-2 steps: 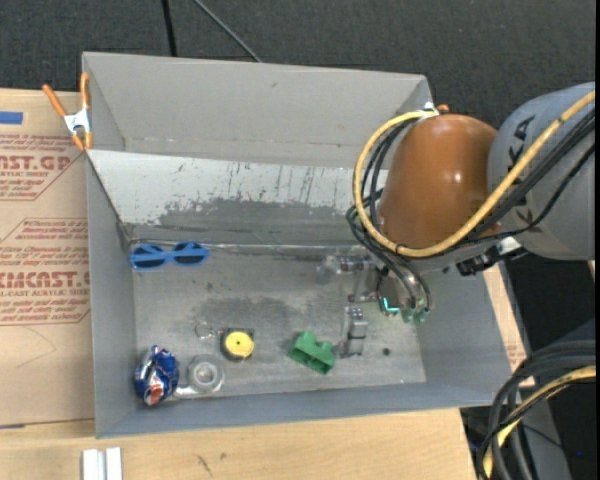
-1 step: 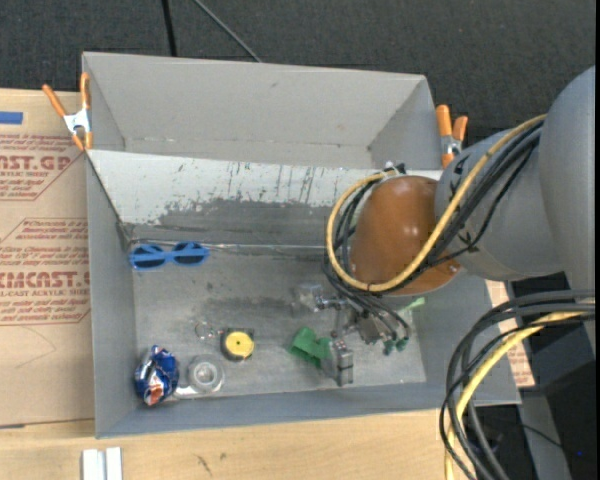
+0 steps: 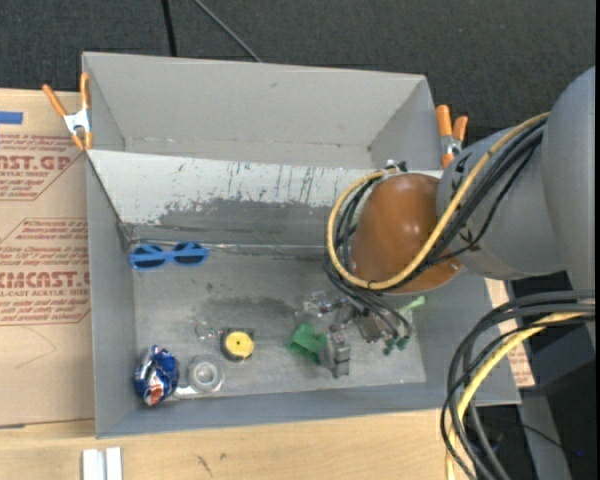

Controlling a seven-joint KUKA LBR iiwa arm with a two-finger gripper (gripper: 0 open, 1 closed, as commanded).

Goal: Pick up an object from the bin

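My gripper is low in the front right part of the bin, under the arm's orange cover. A small green object lies right beside it on its left, touching or nearly touching it. More green shows on the gripper's right, partly hidden by the arm, and I cannot tell whether it belongs to the same object. A yellow round cap lies further left on the bin floor.
A clear round lid and a crumpled blue, red and white wrapper lie at the front left. A blue pair of toy glasses rests against the back wall at the left. The arm and its cables cover the bin's right side.
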